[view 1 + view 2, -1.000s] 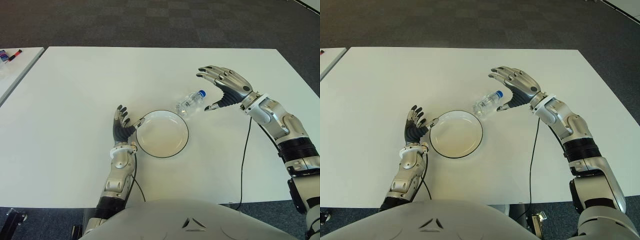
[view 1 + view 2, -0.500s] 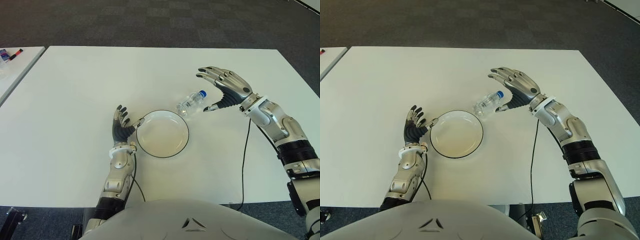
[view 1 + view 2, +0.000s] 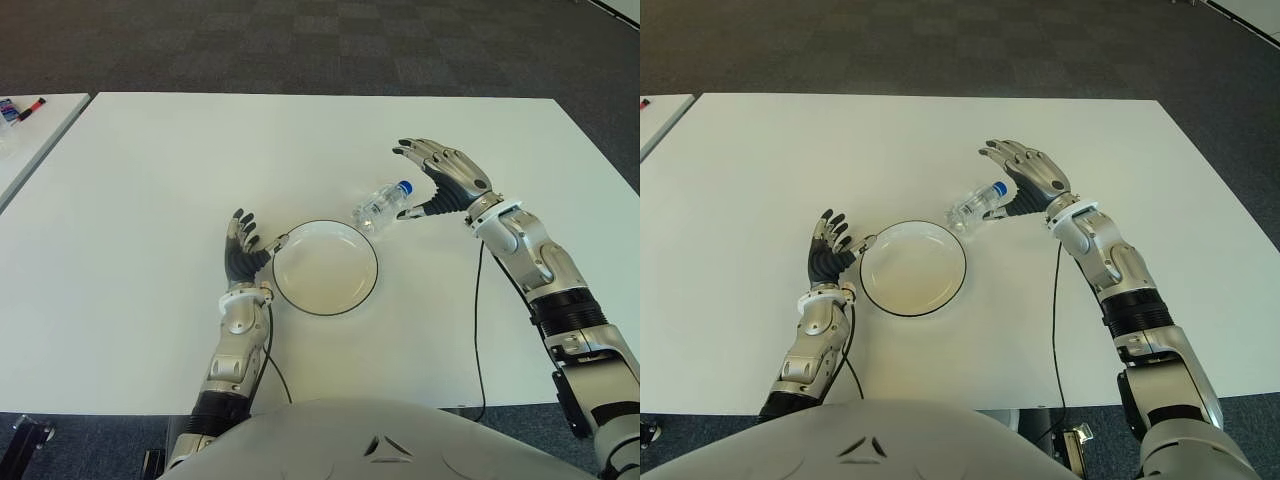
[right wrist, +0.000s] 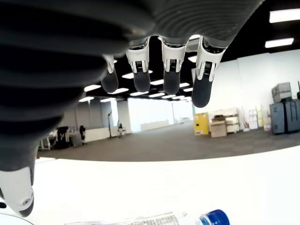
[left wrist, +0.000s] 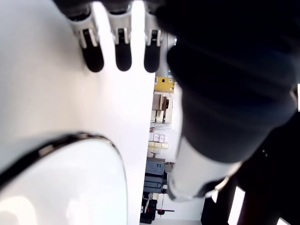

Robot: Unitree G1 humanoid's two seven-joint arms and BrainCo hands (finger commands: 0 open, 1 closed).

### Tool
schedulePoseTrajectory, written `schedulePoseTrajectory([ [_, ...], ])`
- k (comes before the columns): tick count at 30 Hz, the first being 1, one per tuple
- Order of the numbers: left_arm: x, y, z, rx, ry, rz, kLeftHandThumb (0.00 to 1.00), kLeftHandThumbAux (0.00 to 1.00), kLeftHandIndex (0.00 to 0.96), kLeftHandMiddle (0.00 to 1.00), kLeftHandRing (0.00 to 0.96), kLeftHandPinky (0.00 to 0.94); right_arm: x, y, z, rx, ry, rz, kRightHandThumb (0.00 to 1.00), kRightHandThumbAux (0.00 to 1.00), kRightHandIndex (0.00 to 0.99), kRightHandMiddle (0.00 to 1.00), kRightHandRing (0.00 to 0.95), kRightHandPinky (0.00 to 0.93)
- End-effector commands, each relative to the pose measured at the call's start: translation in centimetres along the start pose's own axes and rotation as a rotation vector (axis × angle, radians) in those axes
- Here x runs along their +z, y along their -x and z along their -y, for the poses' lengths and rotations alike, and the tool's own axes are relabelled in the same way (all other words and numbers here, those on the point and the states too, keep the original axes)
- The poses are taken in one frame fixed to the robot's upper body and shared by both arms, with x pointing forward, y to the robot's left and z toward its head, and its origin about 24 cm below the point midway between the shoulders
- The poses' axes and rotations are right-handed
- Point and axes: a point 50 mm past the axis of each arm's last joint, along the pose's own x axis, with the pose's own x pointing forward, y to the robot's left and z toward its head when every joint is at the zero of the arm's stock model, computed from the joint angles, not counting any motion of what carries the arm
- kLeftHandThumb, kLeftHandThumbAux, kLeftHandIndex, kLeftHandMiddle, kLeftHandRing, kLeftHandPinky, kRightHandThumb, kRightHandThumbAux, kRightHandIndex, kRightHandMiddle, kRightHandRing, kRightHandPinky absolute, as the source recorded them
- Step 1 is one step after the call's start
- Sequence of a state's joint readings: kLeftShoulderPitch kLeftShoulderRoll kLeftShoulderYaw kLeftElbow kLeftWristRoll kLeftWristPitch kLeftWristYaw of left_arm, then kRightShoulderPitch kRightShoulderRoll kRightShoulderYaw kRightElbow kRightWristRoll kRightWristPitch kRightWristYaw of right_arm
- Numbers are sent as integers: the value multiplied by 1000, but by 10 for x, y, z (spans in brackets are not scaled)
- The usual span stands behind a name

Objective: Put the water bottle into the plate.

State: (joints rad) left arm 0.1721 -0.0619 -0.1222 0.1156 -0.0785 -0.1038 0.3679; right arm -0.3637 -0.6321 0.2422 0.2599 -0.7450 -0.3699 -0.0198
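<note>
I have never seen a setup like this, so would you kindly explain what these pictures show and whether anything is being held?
This is a humanoid robot with two fingered metal hands. Two pictures come from its head, looking down at a white table; two come from cameras on its wrists. On the table a small water bottle lies on its side just beyond an empty plate. The right hand, fingers spread, hovers by the bottle's cap end. The left hand, also open, shows at the plate's left rim. Nothing is held.
</note>
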Motion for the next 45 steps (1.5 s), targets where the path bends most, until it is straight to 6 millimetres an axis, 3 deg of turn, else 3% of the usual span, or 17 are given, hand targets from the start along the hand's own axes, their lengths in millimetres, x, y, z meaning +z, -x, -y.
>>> schedulePoseTrajectory([
  [1, -1, 1, 18, -16, 76, -32, 0, 967, 76, 151, 134, 147, -3, 7, -18, 18, -30, -64, 549, 627, 0, 0, 67, 207],
  [13, 1, 2, 15, -4, 83, -18, 0, 977, 85, 159, 140, 163, -10, 17, -22, 23, -35, -137, 535, 638, 0, 0, 80, 247],
  [24, 3, 6, 13, 8, 77, -31, 0, 971, 92, 149, 137, 161, -8, 21, -23, 22, -34, -138, 508, 640, 0, 0, 88, 358],
  [45, 3, 6, 11, 4, 68, -36, 0, 963, 69, 133, 128, 160, -10, 23, -32, 57, -48, -141, 535, 629, 0, 0, 80, 391],
])
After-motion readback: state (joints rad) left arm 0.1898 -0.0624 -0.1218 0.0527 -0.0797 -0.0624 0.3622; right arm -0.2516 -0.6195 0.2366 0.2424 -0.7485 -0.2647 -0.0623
